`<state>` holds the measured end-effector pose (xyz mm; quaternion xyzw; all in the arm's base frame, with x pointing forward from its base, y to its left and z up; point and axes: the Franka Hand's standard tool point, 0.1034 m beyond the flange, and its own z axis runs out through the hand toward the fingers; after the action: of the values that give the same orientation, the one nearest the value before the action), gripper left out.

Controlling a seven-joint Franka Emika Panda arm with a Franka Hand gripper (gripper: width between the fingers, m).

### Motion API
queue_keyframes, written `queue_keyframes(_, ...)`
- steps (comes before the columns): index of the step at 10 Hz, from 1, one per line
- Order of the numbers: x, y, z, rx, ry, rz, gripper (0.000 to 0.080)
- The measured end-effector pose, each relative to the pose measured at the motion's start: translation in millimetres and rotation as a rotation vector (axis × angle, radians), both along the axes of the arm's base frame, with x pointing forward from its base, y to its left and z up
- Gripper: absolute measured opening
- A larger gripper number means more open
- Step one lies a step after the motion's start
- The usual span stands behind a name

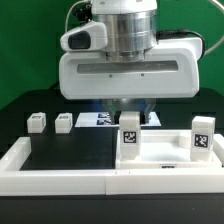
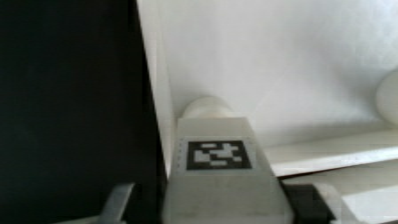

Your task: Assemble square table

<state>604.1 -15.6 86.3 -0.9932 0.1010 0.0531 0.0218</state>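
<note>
- The rim wall (image 1: 60, 182) runs along the near side and turns back on the left and right, so it fences the work area on three sides.
- Inside the wall, the left half is bare black table (image 1: 70, 150), and that is my only open room for moving.
- The slab (image 1: 165, 152) of the square table lies flat in the right half, close to the near wall.
- In the wrist view the slab's left edge runs straight against the black table.
- The gripper (image 2: 217, 203) is closed on the held leg (image 1: 130, 140), with a finger (image 2: 121, 205) at each side of it.
- The held leg stands upright on the slab near its left edge, tag facing the near side.
- The right leg (image 1: 203, 140) stands upright at the slab's right side. I cannot tell whether it rests on the slab or on the wall.
- Two small legs (image 1: 37, 122) sit side by side at the far left, well apart from the slab.
- The marker board (image 1: 95, 120) lies flat on the far side, partly hidden behind the arm.
- A round white shape (image 2: 382, 95) is cut off at the picture edge in the wrist view. I cannot tell what it is.
</note>
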Motion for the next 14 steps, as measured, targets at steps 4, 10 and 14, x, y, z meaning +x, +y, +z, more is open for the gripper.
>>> queue_keyframes(4, 2.6, 5.7, -0.6, -0.039, -0.006, -0.369, 0.0291)
queue_keyframes(10, 3.8, 15.2, -1.1, -0.073, 0.010, -0.760, 0.0291)
queue_keyframes(14, 3.4, 13.7, -1.6, -0.066, 0.007, -0.674, 0.0616)
